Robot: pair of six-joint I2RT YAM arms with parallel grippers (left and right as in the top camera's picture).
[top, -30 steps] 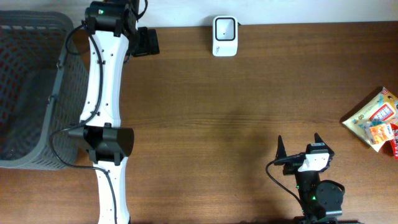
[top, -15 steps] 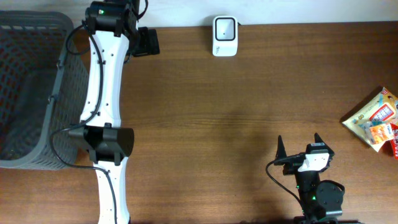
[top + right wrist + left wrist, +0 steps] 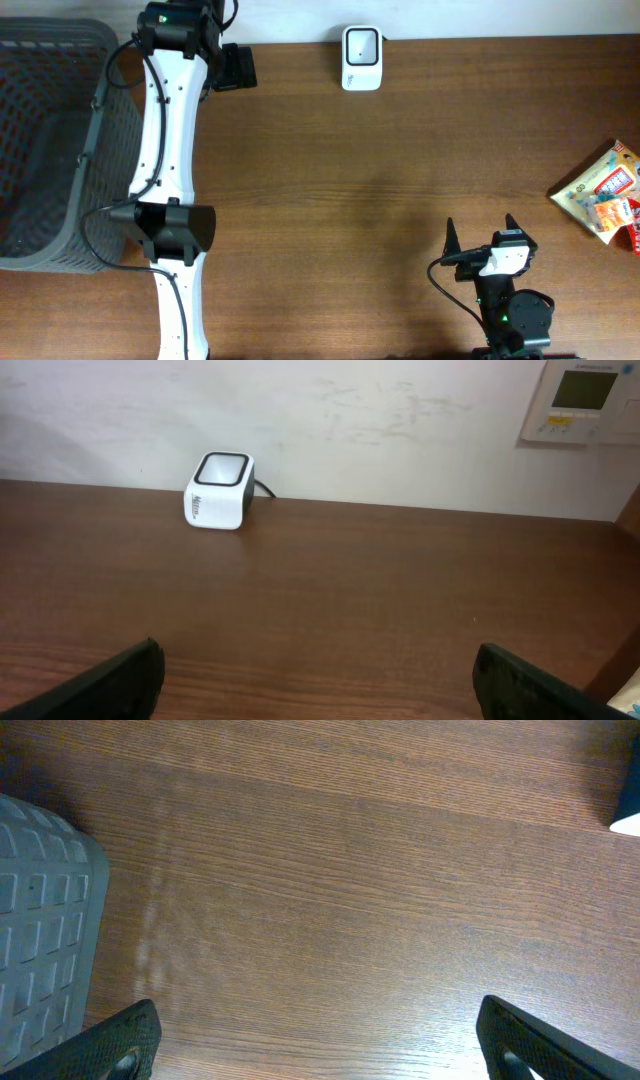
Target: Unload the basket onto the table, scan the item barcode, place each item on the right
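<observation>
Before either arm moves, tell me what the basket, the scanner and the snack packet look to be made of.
Basket: grey moulded plastic, matte, going by its regular grid of holes. Scanner: hard white plastic, smooth rounded shell with a dark window. Snack packet: thin printed film, probably plastic; it looks crinkled and slightly glossy.

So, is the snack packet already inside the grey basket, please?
No, the snack packet lies on the table at its right edge, far from the basket.

One scanner (image 3: pixel 361 58); one basket (image 3: pixel 45 130); two arms (image 3: pixel 168 120); snack packets (image 3: pixel 598 190) overlapping, count unclear.
</observation>
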